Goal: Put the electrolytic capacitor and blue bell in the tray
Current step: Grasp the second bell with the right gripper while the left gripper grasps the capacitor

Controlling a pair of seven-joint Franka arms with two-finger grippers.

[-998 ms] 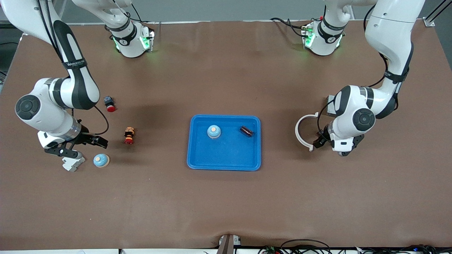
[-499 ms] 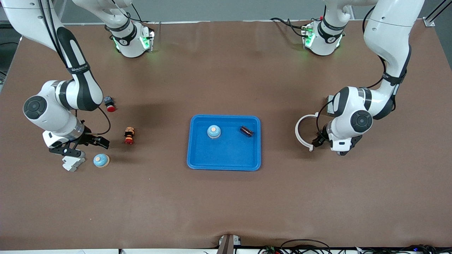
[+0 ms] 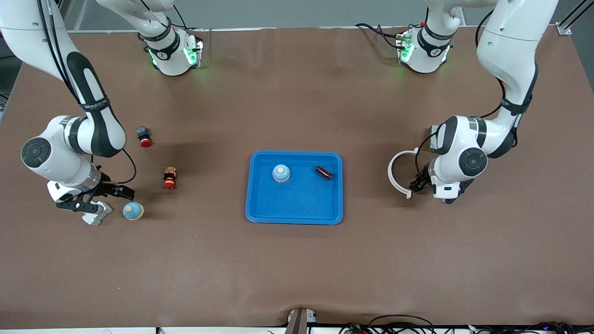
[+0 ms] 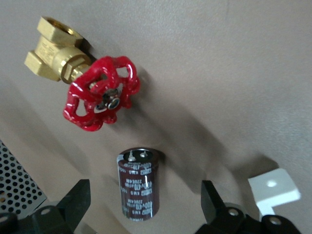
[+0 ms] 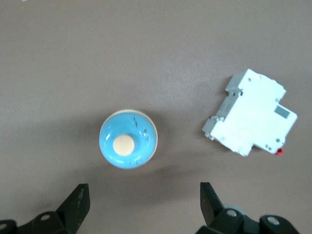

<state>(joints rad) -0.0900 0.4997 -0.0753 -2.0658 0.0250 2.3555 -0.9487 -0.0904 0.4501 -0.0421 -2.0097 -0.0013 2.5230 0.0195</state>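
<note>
The blue tray point(image 3: 294, 213) lies mid-table and holds a blue bell point(image 3: 281, 173) and a dark electrolytic capacitor point(image 3: 324, 172). A second blue bell point(image 3: 133, 211) point(image 5: 128, 139) stands on the table at the right arm's end. My right gripper point(image 3: 98, 198) point(image 5: 143, 186) hovers open beside it, touching nothing. In the left wrist view another capacitor point(image 4: 138, 183) lies on the table. My left gripper point(image 3: 419, 183) point(image 4: 145, 185) is open, one finger on each side of it and clear of it. The left arm hides that capacitor in the front view.
A white circuit breaker point(image 3: 95, 214) point(image 5: 251, 113) lies beside the outer bell. A red push-button point(image 3: 145, 137) and an orange-and-red part point(image 3: 170, 178) sit farther from the camera. A brass valve with a red handwheel point(image 4: 100, 92) and a white ring point(image 3: 398, 174) lie near the left gripper.
The right arm has swung slightly toward its end of the table, its gripper still by the outer bell. The left arm has come down a little. No object moved.
</note>
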